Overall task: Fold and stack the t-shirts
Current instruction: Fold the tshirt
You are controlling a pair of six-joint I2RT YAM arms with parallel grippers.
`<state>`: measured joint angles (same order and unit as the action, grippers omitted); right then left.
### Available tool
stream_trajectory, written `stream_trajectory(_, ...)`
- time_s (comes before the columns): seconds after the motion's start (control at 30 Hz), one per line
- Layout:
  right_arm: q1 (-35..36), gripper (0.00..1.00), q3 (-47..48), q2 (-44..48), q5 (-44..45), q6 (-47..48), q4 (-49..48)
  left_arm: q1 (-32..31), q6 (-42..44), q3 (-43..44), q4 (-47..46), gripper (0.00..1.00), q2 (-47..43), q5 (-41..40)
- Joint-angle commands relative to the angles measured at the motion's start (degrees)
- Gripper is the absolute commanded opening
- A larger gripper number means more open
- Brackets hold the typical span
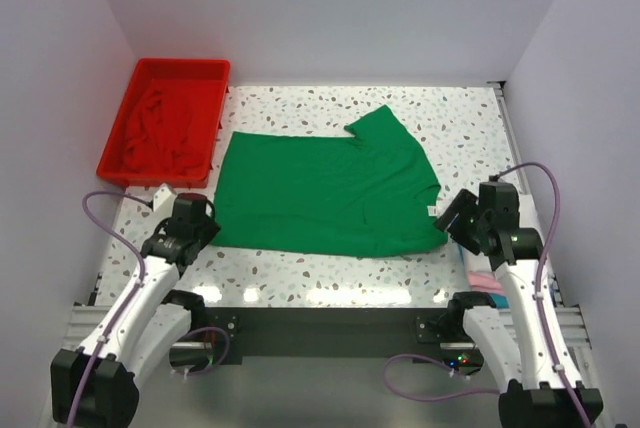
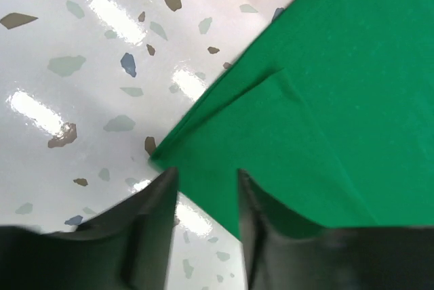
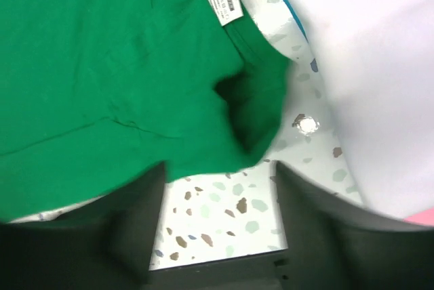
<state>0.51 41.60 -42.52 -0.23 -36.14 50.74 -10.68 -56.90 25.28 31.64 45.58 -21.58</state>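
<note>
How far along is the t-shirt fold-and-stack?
Done: several shirts, folded and stacked at the table's right edge. The green t-shirt lies spread on the table, with doubled layers at its near-left corner. In hand: the left gripper sits open astride that corner's edge, and the right gripper sits open just short of the collar end by the white label. Left: finish folding it, then the dark red shirt heaped in the red tray.
</note>
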Motion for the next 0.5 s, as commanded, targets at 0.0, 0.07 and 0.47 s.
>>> stream_trajectory(0.0,-0.3,0.75,0.5,1.9,-1.2,0.1,1.6,0.0,0.8,1.7,2.8,0.5,-3.3,1.5)
stream_trajectory(0.07,-0.3,0.81,2.1,0.8,-1.5,1.2,-1.9,0.0,2.9,5.6,3.0,0.59,-3.8,0.8)
stream_trajectory(0.47,2.6,0.67,32.0,-39.7,-1.4,10.2,-23.8,-0.7,19.0,38.7,-12.4,0.43,35.1,3.2)
